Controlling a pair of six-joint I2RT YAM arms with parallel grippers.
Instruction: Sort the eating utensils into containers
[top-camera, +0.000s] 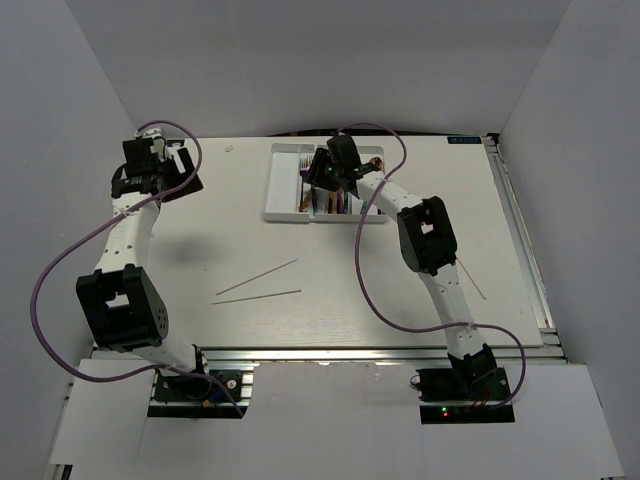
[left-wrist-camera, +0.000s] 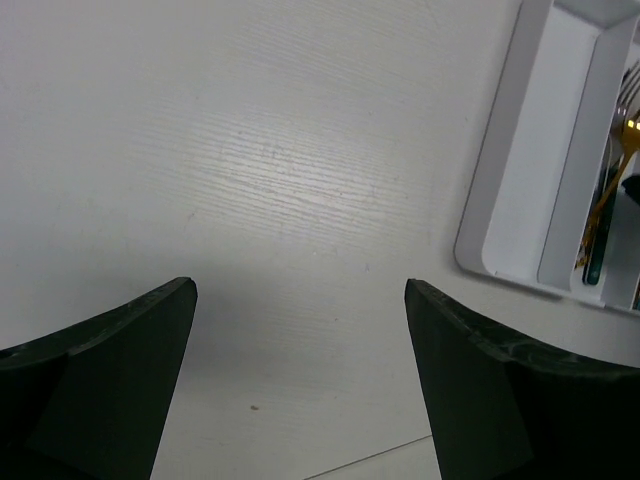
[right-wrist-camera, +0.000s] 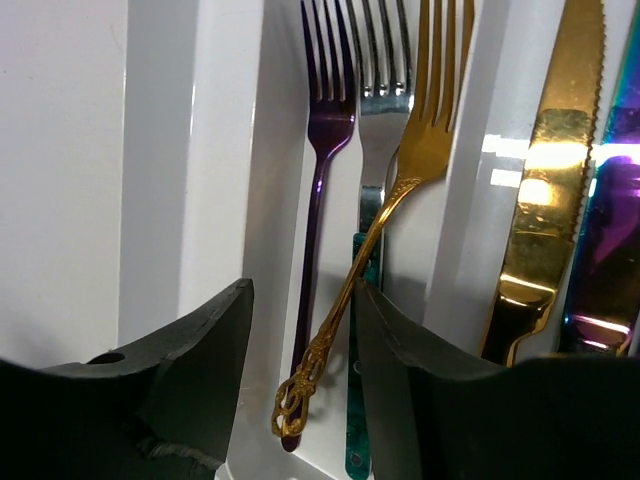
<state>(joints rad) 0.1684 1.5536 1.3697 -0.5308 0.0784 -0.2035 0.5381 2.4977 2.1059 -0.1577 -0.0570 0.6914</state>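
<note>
Right gripper (right-wrist-camera: 303, 300) over the tray, jaws apart; left gripper (left-wrist-camera: 300, 290) spread wide over bare table (top-camera: 230, 230).

In the right wrist view the fingers stand apart above one compartment of the white tray (right-wrist-camera: 225, 150), gripping nothing. The gold fork (right-wrist-camera: 425, 150) lies aslant in that compartment, its ornate handle end showing in the gap between the fingers and crossing the teal handle of the silver fork (right-wrist-camera: 380, 120). The purple fork (right-wrist-camera: 325, 130) lies beside them, tines the same way. In the next compartment to the right are a gold knife (right-wrist-camera: 550, 180) and an iridescent purple piece (right-wrist-camera: 610, 230), type not legible. The left gripper holds nothing, and the tray corner sits to its right. Two thin grey sticks (top-camera: 258, 277) lie on the table, well apart from the tray.
</note>
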